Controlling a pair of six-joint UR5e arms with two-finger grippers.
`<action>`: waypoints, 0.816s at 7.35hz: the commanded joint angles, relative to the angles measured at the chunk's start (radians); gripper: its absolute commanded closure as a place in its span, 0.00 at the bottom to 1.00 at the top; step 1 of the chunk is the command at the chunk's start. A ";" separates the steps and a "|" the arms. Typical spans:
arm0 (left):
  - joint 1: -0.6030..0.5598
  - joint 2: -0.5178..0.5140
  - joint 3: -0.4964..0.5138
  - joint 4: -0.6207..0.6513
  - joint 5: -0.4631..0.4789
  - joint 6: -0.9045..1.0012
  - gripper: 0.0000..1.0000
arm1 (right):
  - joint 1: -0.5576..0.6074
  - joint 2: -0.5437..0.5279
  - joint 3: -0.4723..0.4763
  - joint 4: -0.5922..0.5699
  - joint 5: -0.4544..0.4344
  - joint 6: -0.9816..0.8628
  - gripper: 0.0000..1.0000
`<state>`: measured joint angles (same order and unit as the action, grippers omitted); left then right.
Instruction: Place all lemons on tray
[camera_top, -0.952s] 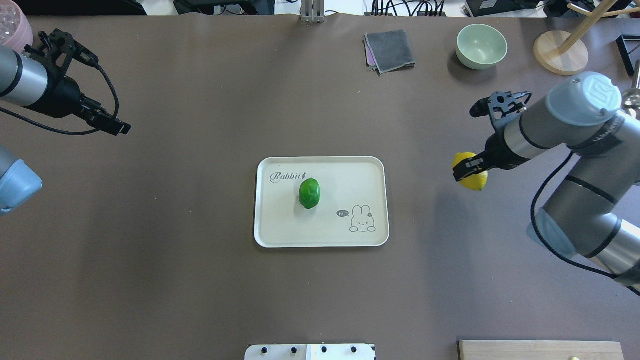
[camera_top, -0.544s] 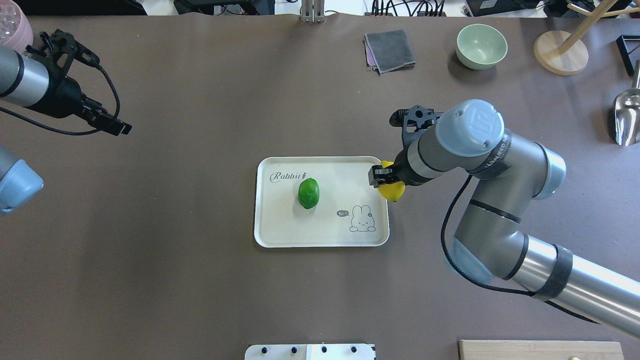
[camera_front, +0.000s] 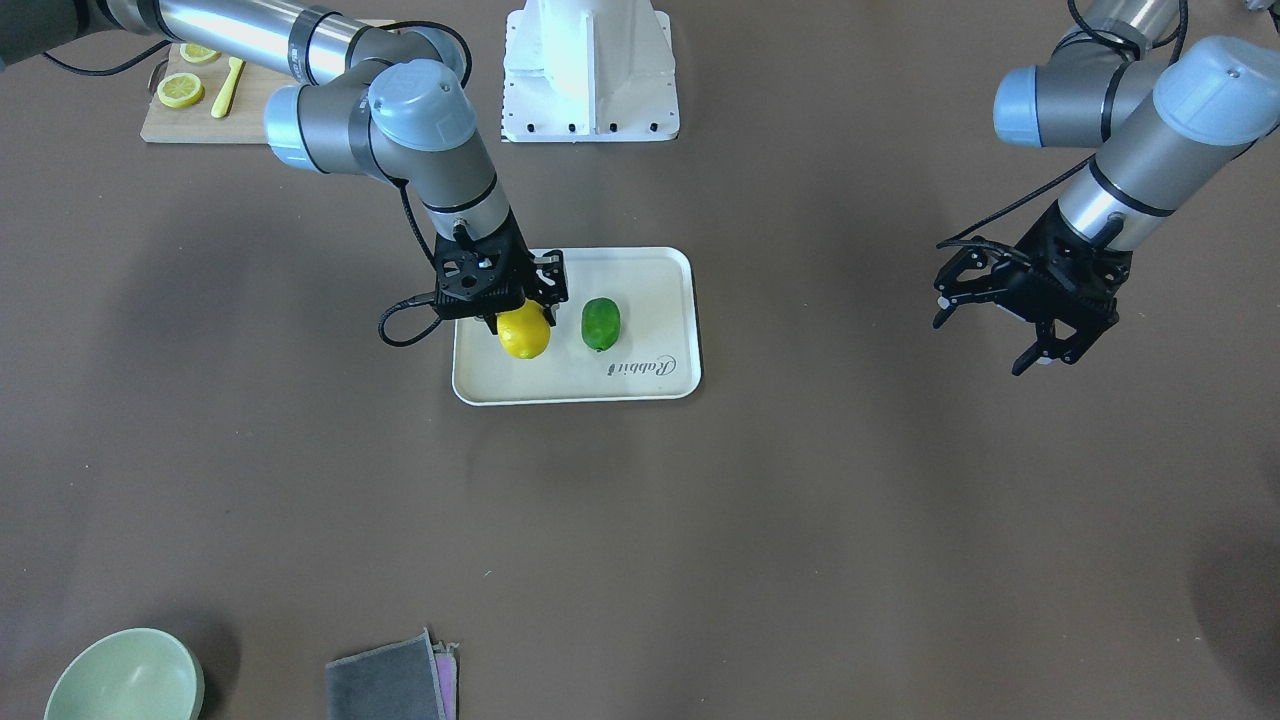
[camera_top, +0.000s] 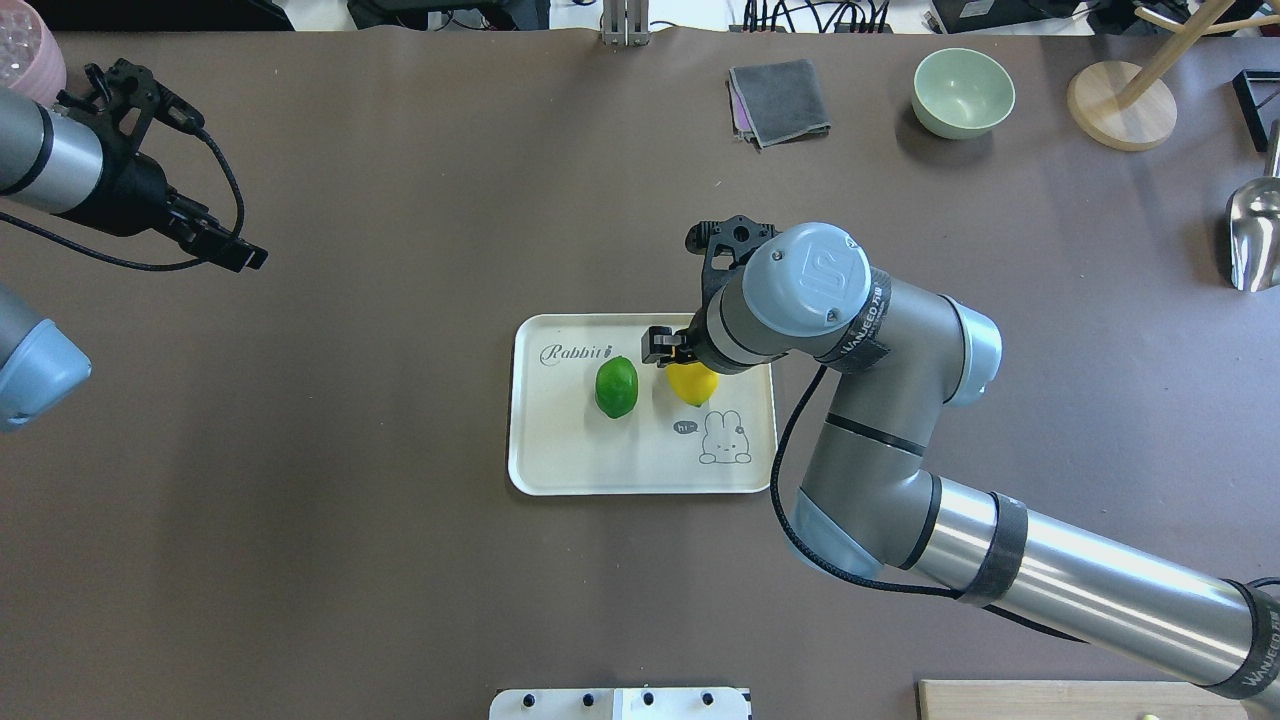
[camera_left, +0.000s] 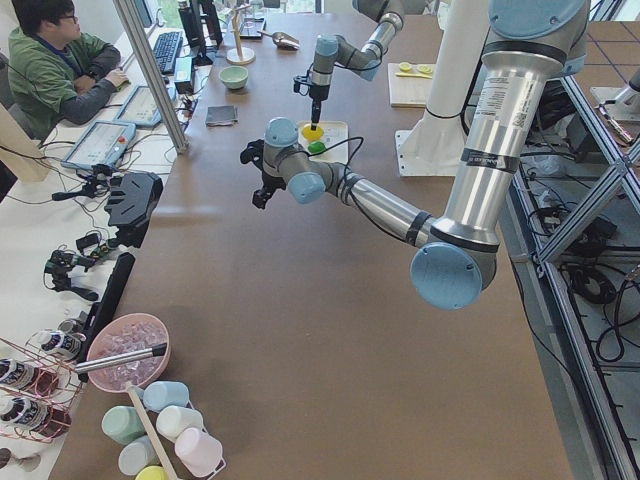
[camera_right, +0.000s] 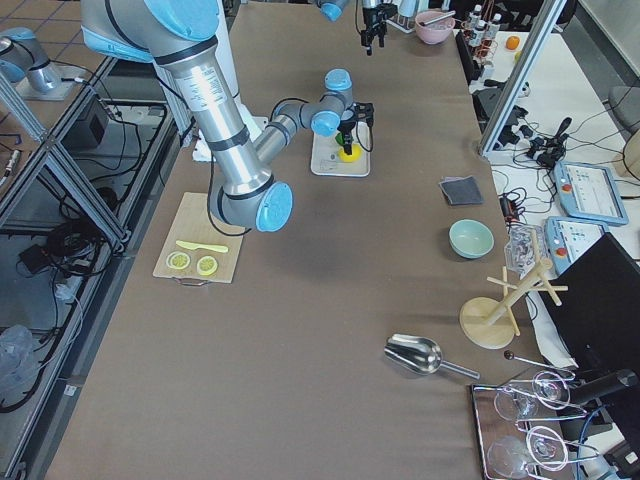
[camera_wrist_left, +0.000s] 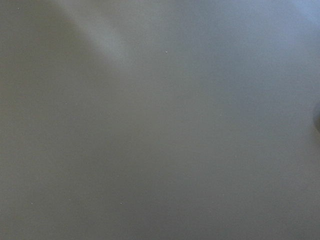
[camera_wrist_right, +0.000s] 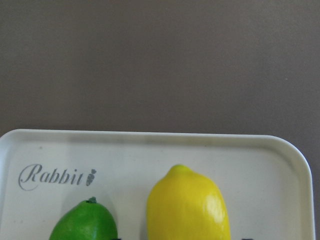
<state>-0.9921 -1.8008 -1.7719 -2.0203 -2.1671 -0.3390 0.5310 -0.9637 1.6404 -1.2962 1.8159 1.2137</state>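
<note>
The brown table (camera_top: 400, 500) has the cream tray (camera_top: 560, 450) in its middle. The right gripper (camera_top: 678, 362) lets go of the yellow lemon (camera_top: 692, 385) over the tray. The left gripper (camera_front: 985, 340) hangs far off, fingers spread, holding nothing. The green lemon (camera_top: 616, 387) lies on the tray, just beside the yellow one.

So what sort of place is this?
Probably a robotics lab: a left arm and right arm at a long table, an operator at a keyboard alongside, control tablets nearby.

yellow lemon (camera_wrist_right: 188, 205) & green lemon (camera_wrist_right: 86, 223) cut by btm edge, right gripper (camera_top: 685, 365) mostly hidden under own arm overhead
</note>
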 joint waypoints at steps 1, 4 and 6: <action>0.001 0.029 0.011 0.000 0.013 0.012 0.01 | 0.065 0.003 0.007 -0.002 0.038 -0.022 0.00; -0.020 0.122 0.005 -0.064 0.064 0.110 0.01 | 0.220 -0.103 0.022 -0.005 0.187 -0.236 0.00; -0.158 0.178 0.005 -0.051 -0.065 0.207 0.01 | 0.292 -0.223 0.047 0.005 0.195 -0.455 0.00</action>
<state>-1.0666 -1.6560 -1.7662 -2.0765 -2.1482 -0.1894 0.7662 -1.1222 1.6682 -1.2952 1.9951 0.8918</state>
